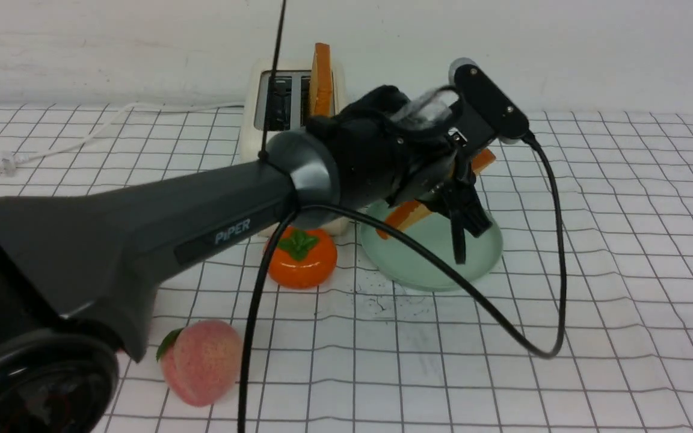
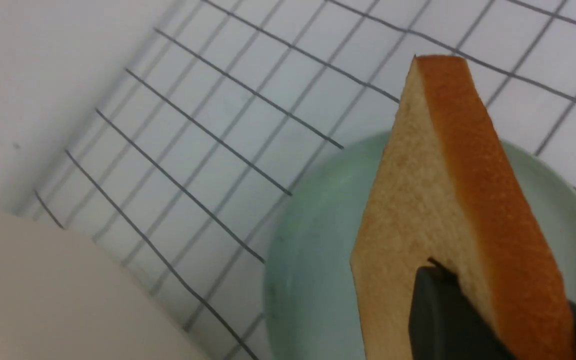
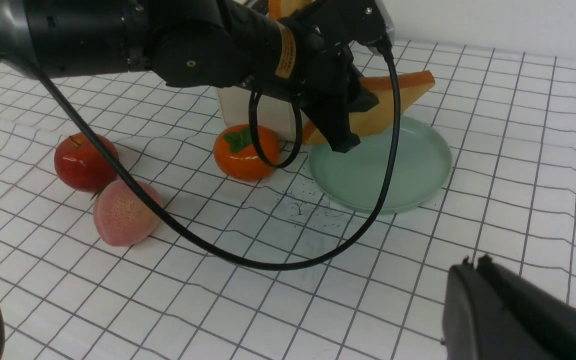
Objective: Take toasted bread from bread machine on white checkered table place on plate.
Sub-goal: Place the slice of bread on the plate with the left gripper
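One thick slice of toasted bread [image 2: 408, 200], golden with an orange-brown crust, is pinched in the left tool [image 2: 488, 315], whose jaws are closed on its thickness. The slice is tilted above the pale green plate [image 1: 443, 264]; whether its lowest corner touches the plate, I cannot tell. A second slice [image 1: 322, 81] stands upright in the cream-white bread machine [image 1: 251, 129], in the slot toward three o'clock. In the front view the machine sits at about ten o'clock from the plate, and an orange persimmon [image 1: 303, 264] is near the plate at nine o'clock. Farther out, toward eight o'clock, a pink peach [image 1: 208, 361] rests on the white checkered surface [image 1: 503, 373]. The right tool [image 3: 488, 300] is closed with nothing in its grip, well apart from the plate. The task looks somewhat under halfway: one slice is out of the machine but unreleased. Left to do, as I judge it: lower and release this slice, then fetch the second and place it too.
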